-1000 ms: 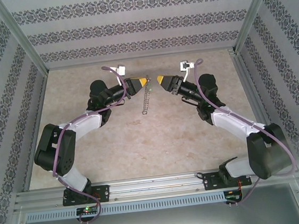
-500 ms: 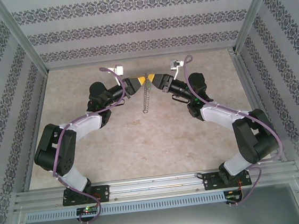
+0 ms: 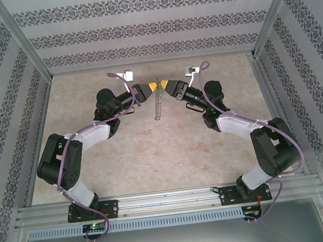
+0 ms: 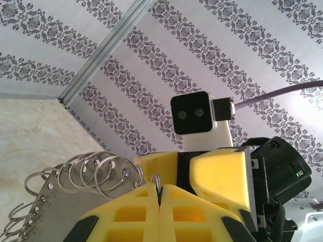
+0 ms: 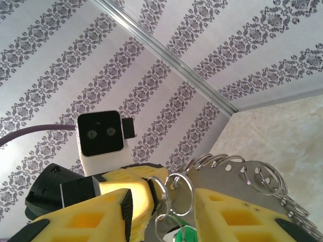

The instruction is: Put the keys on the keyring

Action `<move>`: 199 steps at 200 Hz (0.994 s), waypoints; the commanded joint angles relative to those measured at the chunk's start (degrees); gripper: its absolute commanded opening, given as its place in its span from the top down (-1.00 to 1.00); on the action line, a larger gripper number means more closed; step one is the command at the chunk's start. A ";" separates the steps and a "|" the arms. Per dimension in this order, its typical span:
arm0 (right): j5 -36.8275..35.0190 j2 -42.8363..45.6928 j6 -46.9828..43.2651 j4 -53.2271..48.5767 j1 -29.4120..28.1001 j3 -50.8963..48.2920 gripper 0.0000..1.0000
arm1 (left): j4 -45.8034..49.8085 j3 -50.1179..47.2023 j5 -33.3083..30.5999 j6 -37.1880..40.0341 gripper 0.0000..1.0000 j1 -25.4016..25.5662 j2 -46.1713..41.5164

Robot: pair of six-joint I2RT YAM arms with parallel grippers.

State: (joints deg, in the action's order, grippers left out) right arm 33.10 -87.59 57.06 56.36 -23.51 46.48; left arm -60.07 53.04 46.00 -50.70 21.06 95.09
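Note:
My left gripper is raised over the far middle of the table, shut on a thin silver ring of the keyring. The keyring is a grey metal plate fringed with several wire rings; from above it hangs down as a chain-like strip. My right gripper meets it tip to tip. Its yellow fingers stand apart around two rings. The key's green head peeks up between them at the frame's bottom edge, close to the right finger; its blade is hidden.
The beige table lies inside patterned walls with metal corner posts. Each wrist camera sees the other arm's camera block close ahead. Both arms reach inward from the front rail.
The right gripper has swung left until its tips meet the left gripper's, and its jaws have narrowed a little. The left arm and the hanging keyring have barely moved.

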 commanded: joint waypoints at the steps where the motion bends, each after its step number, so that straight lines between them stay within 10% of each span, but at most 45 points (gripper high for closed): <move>1: -1.40 2.95 -1.71 1.83 -0.36 -0.78 0.23 | -5.84 -0.08 -0.33 -0.65 1.00 0.65 -0.28; 199: 0.90 -2.84 -0.32 2.73 -2.95 3.68 0.28 | -5.98 -0.05 -0.33 -0.63 1.00 0.66 -0.39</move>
State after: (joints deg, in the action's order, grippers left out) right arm 33.04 -89.32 56.73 56.69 -25.78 48.53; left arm -60.10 52.99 45.54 -51.07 21.04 95.11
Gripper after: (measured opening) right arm 0.358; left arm 0.050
